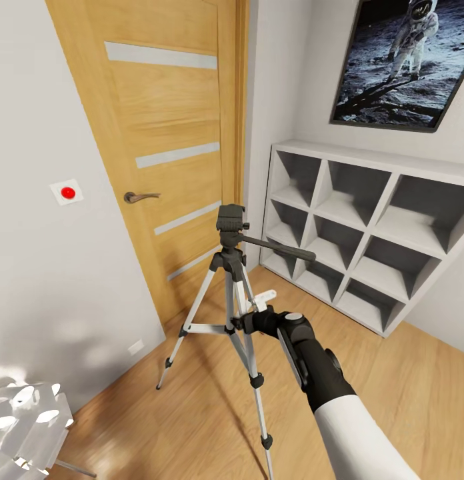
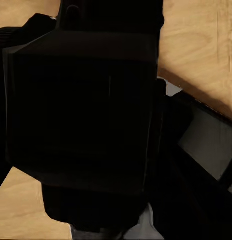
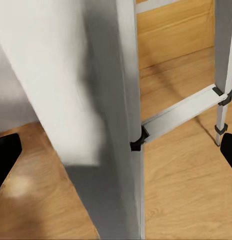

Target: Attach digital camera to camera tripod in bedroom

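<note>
From the head view I see the camera tripod standing on the wood floor in front of the door, near the white cube shelf, with my right end effector against its legs, though I cannot tell its spread here. In the left wrist view a dark black block sits close against the lens, so I cannot tell that end effector's state. In the right wrist view a silver tripod leg runs between my black fingertips, which sit wide apart.
</note>
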Robot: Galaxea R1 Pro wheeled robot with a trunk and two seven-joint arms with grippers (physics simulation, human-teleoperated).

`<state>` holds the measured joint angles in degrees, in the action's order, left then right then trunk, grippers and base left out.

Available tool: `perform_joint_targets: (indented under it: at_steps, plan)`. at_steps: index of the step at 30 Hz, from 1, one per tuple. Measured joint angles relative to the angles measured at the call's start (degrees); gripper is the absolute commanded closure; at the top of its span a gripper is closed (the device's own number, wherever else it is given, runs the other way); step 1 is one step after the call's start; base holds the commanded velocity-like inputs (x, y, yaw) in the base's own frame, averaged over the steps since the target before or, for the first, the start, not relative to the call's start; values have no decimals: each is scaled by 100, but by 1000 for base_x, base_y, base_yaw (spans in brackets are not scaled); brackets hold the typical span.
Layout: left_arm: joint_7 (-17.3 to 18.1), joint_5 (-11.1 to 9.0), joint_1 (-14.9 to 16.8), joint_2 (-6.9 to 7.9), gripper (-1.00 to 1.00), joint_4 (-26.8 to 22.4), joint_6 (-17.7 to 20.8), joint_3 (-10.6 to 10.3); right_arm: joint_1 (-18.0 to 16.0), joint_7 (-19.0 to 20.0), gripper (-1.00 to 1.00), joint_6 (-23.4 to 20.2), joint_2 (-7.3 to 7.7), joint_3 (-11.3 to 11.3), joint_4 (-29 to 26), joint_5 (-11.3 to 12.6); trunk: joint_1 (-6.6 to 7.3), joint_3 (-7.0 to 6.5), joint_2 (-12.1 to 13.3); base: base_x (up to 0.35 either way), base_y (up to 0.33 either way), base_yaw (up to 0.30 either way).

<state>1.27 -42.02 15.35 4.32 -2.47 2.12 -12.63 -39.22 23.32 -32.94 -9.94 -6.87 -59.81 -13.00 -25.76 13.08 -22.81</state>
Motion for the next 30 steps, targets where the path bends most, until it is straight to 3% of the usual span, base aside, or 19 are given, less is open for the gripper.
perform_joint_targets:
  at_steps: [4,12,20,27,28,30]
  plan:
    - [91,-72,0,-120,100,-1,5,-140,12,47,-100,-121,-4,17,-129,-128,0,1,0,0,0,0]
    - [112,81,-264,125,100,-183,65,-279,15,70,-100,-336,3,18,-386,-278,0,1,0,0,0,0]
    - [-108,271,-528,385,100,-426,317,-132,15,69,-100,-314,17,16,-513,-232,0,1,0,0,0,0]
    - [-353,451,-409,610,100,-654,534,86,15,119,-100,-265,20,14,-507,-209,0,0,0,0,0,0]
    - [-389,477,-400,643,100,-686,565,117,15,121,100,-260,20,14,-507,-208,0,0,0,0,0,0]
    - [-460,531,-374,707,100,-751,626,179,15,133,100,-252,17,9,-501,-197,0,0,0,0,0,0]
